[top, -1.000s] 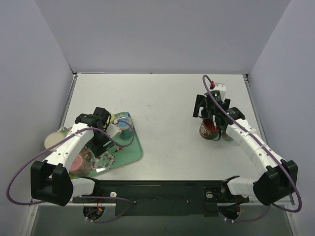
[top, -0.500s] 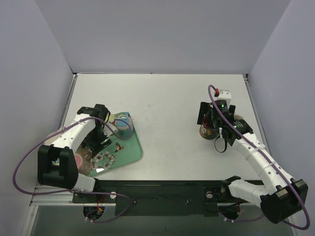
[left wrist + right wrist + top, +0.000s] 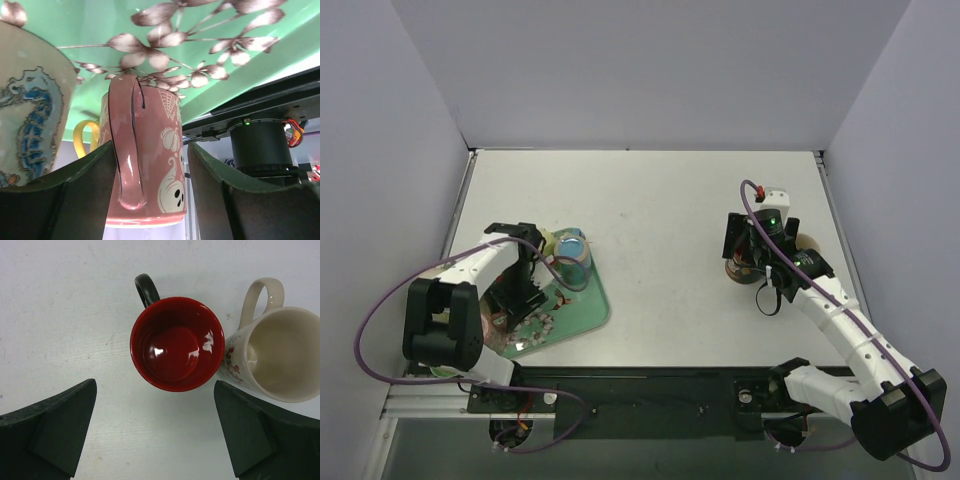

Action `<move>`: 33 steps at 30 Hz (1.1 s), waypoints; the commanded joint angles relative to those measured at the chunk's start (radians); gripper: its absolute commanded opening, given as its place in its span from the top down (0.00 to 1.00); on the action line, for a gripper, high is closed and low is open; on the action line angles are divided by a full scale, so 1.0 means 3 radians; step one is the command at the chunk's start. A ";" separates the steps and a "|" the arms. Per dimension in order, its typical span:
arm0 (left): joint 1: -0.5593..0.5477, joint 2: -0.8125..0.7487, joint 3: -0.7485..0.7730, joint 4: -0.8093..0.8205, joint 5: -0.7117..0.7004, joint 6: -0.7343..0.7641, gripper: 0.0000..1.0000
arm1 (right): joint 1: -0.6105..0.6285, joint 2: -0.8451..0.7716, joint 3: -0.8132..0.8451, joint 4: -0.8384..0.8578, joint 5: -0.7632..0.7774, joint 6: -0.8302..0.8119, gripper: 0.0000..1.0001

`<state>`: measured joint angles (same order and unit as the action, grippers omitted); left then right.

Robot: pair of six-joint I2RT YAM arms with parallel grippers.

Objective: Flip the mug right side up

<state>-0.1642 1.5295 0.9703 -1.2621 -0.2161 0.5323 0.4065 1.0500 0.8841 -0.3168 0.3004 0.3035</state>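
Red mug now stands upright on the desk, released: step complete. Right pincer hangs open above; left pincer open astride pink mug.

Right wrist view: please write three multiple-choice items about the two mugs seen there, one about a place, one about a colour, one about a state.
1. In the right wrist view, where is the cream mug relative to the red-lined mug?
A. at its left in the picture
B. at its right in the picture
C. stacked inside it

2. What colour is the red-lined mug's handle?
A. yellow
B. black
C. green

3. How does the red-lined mug stand?
A. upside down
B. on its side
C. upright, mouth up

Answers:
1 B, the cream mug fills the picture's right side, close against the red-lined mug.
2 B, the loop at the rim's upper left is black.
3 C, the camera looks straight down into its glossy red inside.
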 commanded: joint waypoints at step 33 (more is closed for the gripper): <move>-0.0010 -0.1171 0.0196 0.0285 0.0357 0.0373 1.00 | 0.0082 -0.0238 0.0049 0.0059 -0.0244 0.0032 0.03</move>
<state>-0.1692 1.2831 0.9276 -1.1580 -0.1452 0.6418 0.4072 0.9817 0.8749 -0.3000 0.2684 0.2951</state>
